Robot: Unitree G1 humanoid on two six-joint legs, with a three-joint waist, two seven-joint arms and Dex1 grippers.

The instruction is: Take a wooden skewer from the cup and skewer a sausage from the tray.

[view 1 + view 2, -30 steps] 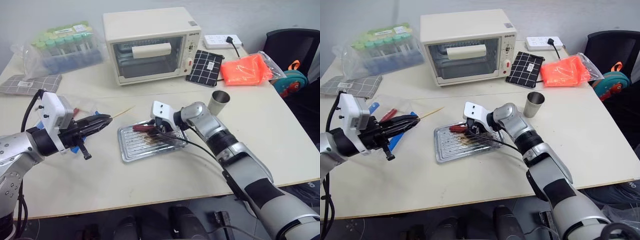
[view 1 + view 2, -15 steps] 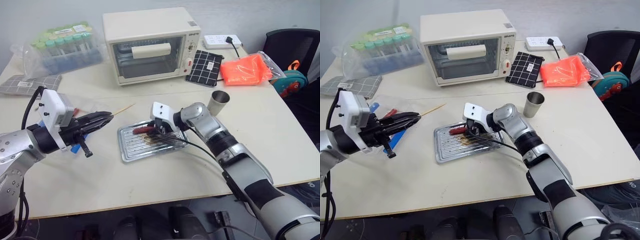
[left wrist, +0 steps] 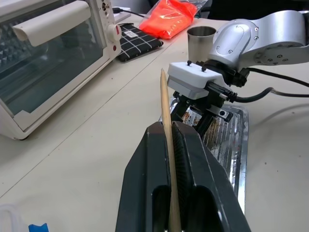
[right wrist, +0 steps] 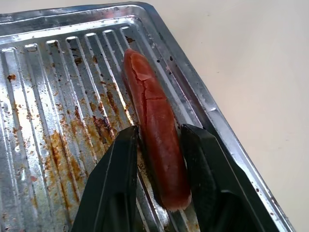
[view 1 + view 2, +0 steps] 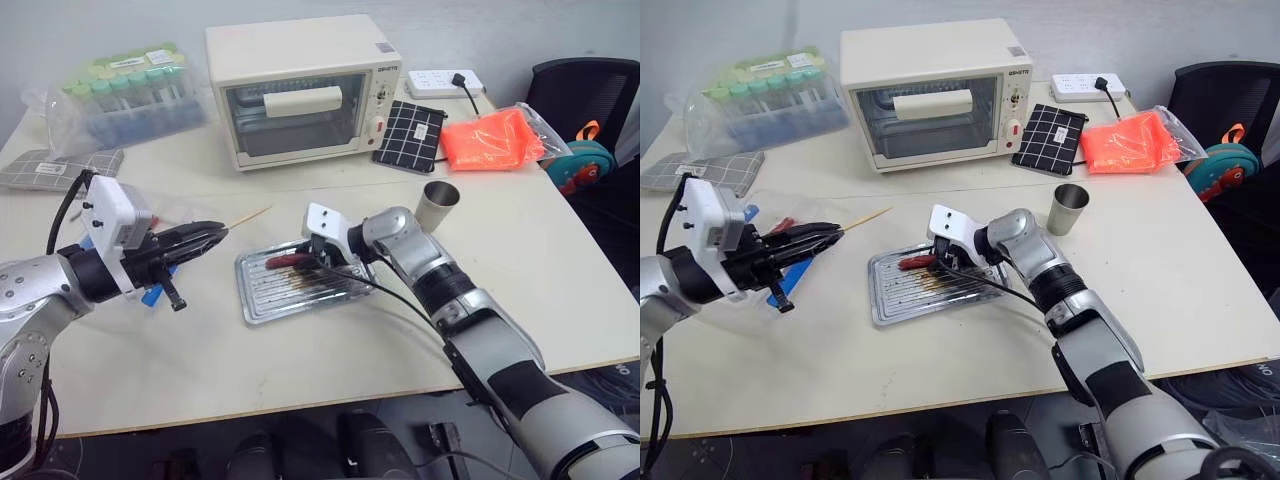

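1. Mostly hidden: wooden skewer [image 3: 164, 104] base, clamped between closed left gripper [image 3: 170, 129] fingers, tip pointing right twd tray [image 5: 258, 300]
2. Right gripper [image 4: 158, 140] fingers narrow around sausage [image 4: 153, 121], far edge of tray; sausage near end in full view
3. Oven [image 5: 300, 85] brand text too small to read

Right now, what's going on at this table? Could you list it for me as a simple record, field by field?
left end effector: shut on the wooden skewer, tip pointing toward the tray
right end effector: fingers either side of the sausage
sausage: lying in the tray, near its rim
cup: upright, beyond the tray
behind: toaster oven, orange bag
step done: skewer taken
step left: piercing the sausage
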